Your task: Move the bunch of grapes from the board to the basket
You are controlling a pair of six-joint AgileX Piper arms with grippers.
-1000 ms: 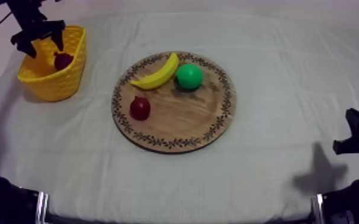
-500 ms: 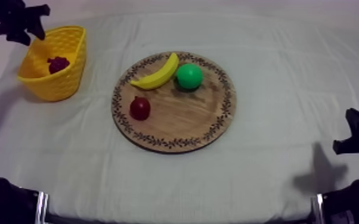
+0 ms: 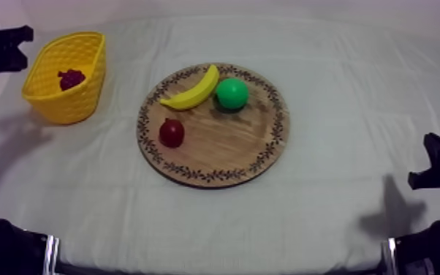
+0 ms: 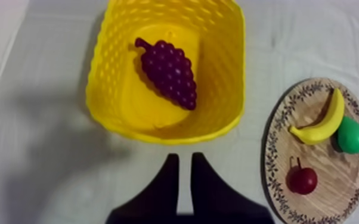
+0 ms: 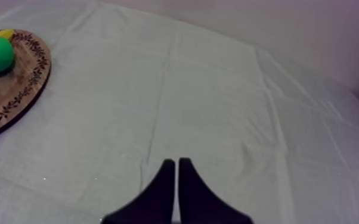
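Though knobbly, grapes inside latticed basket

Black two-fingered left gripper nearly shut, empty, above grey-white clothed table's far left corner; right gripper closed, low by right edge.

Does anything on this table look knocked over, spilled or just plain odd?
Nothing stands out. The bunch of grapes lies inside the yellow basket, which stands upright on the cloth. The banana, the pear and the small red fruit sit on the wooden board, none spilled off it.
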